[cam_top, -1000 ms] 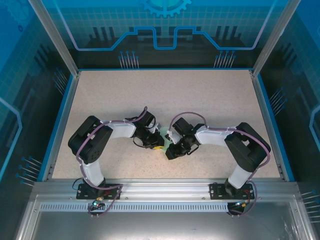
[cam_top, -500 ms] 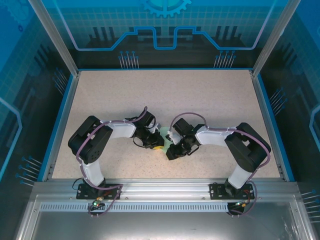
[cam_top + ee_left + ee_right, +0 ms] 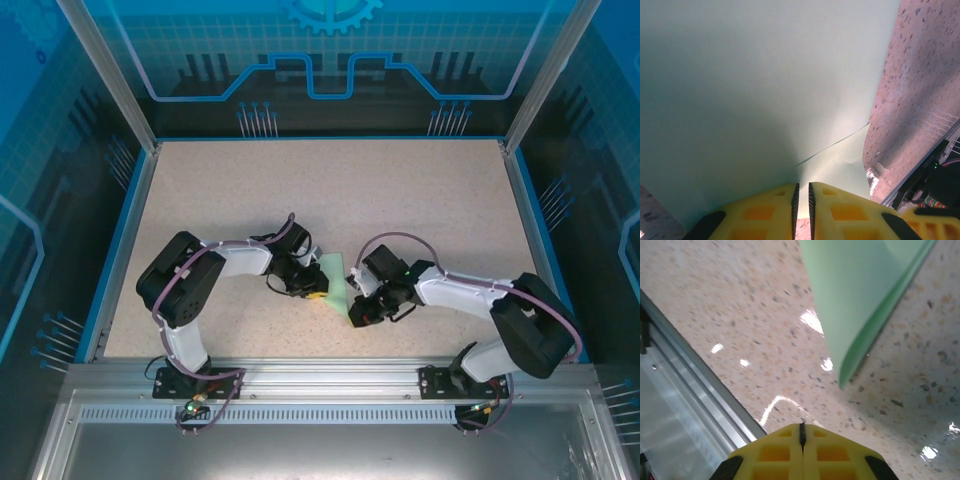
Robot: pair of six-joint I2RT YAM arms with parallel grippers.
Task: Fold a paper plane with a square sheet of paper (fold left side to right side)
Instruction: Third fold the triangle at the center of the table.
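The speckled surface (image 3: 420, 200) is lying inside a blue border, with see-through blue panels (image 3: 330, 60) standing along its far and side edges and a metal rail (image 3: 330, 375) running along the near edge. The two arms are reaching in towards each other near the middle front of the surface. Nothing is lying between them but the sheet of paper (image 3: 336, 283).

The pale green sheet is sitting between the two sets of jaws, closer to the near rail than to the far panels. The left jaws are pressing against its left edge. From the left wrist, the sheet of paper (image 3: 760, 85) is rising steeply just ahead of the yellow fingers (image 3: 765, 210), with a thin crease line crossing it. The left jaws are standing almost together, with only a narrow slit between them, and the sheet and the surface are showing through that slit, so they are pressing on the sheet, not clamping it.

The right jaws are hovering low over bare surface just beside the sheet's near right corner. From the right wrist, that corner of the sheet of paper (image 3: 855, 295) is curling up off the surface ahead of the fingers (image 3: 775, 452), apart from them. The right jaws are pressing fully together on nothing.
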